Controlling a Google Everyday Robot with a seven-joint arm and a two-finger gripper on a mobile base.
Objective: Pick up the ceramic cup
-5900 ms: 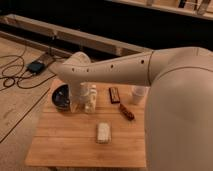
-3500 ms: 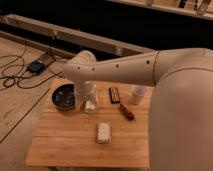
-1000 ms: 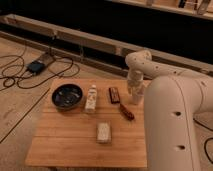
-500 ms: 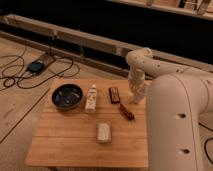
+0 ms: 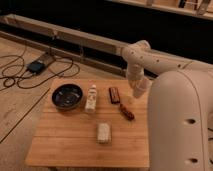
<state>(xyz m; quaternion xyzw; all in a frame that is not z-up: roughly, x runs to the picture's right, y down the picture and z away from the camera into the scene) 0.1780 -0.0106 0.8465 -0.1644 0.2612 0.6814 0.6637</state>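
Observation:
The ceramic cup [image 5: 142, 90] shows only as a small white shape at the far right edge of the wooden table [image 5: 70, 145]. It is mostly covered by the end of my arm. My gripper [image 5: 137, 89] hangs down from the white arm right at the cup, at the table's back right corner. I cannot make out whether it touches the cup.
On the table are a dark round bowl [image 5: 67, 96] at the left, a white labelled bottle [image 5: 91, 97], a dark bar [image 5: 114, 94], a reddish-brown snack [image 5: 126, 111] and a white packet [image 5: 103, 132]. My white body [image 5: 182, 125] fills the right side. Cables lie on the floor [image 5: 30, 70] at the left.
The arm swung from over the bowl and bottle at the left to the table's back right. In the last second the gripper has closed at the cup and is moving.

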